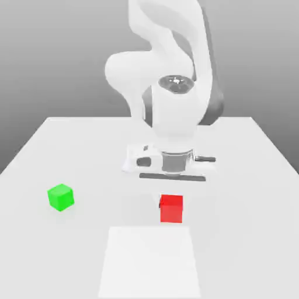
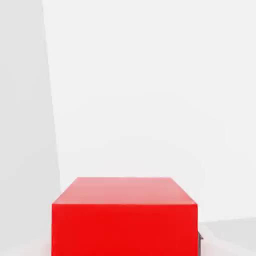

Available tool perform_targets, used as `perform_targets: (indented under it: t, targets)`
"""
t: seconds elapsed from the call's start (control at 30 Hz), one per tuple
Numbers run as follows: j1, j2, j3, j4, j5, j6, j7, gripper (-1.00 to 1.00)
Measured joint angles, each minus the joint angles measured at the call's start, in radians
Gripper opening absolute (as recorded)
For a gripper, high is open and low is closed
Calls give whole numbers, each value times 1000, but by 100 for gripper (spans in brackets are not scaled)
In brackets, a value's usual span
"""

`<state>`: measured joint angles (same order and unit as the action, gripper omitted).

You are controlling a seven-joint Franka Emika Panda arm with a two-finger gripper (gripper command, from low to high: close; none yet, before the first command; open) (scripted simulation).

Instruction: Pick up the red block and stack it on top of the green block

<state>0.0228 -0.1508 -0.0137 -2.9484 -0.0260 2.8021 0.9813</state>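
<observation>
The red block (image 1: pixel 171 209) is held in the air above the white table, a little to the exterior view's right of the middle. My gripper (image 1: pixel 171 178) has its fingers down around it, holding it. In the hand view the red block (image 2: pixel 124 220) fills the near part of the picture, with its top face and one side showing. The green block (image 1: pixel 61 197) stands alone on the table, far off toward the exterior view's left, well apart from the red block and the gripper. It does not show in the hand view.
A lighter rectangular patch (image 1: pixel 152 263) lies on the table (image 1: pixel 245 175) just in front of the red block. The arm's white body (image 1: pixel 169 87) rises behind the gripper.
</observation>
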Motion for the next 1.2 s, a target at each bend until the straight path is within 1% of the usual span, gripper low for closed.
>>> perform_targets:
  t: [0.5, 0.6, 0.73, 0.93, 0.97, 1.17, 1.2]
  targets:
    - [-551, -181, -407, -30, -266, -144, -303, -100]
    - [-551, -143, -448, -28, -242, -110, -347, -100]
    - [-500, -51, -484, -25, -170, -23, -399, -100]
    - [-434, 113, -506, -26, -18, 137, -502, -100]
    - [-427, 131, -505, -27, 2, 155, -516, 100]
    - [-418, 141, -507, -27, 13, 164, -523, 100]
    - [-424, 130, -510, -27, 0, 154, -515, 100]
